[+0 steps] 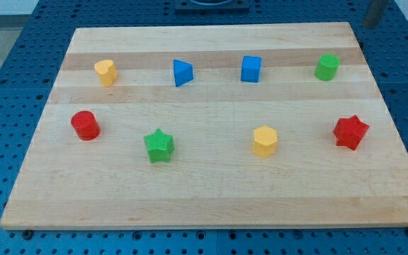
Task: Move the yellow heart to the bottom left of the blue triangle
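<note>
The yellow heart (105, 71) sits at the upper left of the wooden board (211, 198). The blue triangle (182, 72) lies to its right in the same row, with a clear gap between them. My rod shows as a dark grey bar at the view's top right, just past the board's far corner. My tip (369, 26) is far from both blocks and touches no block.
A blue cube (251, 69) and a green cylinder (326, 66) continue the top row to the right. In the lower row stand a red cylinder (85, 125), a green star (159, 145), a yellow hexagon (265, 140) and a red star (350, 132).
</note>
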### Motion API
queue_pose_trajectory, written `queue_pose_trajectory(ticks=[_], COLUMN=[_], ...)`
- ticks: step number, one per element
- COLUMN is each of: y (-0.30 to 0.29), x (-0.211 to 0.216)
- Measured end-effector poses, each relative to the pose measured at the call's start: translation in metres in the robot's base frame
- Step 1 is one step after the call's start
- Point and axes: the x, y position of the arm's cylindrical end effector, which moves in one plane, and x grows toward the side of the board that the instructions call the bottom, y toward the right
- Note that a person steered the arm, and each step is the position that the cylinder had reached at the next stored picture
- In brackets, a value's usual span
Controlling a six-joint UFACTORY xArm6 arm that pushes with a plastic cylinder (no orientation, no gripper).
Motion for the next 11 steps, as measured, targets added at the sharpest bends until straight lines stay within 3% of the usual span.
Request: queue_pose_trajectory(ticks=[2, 3, 5, 7, 8, 9, 11], y=[-0.002, -0.008, -0.103, -0.128, -0.21, -0.254, -0.254], x=[0.012, 0.066, -0.011, -0.011, -0.002, 0.007, 0.007])
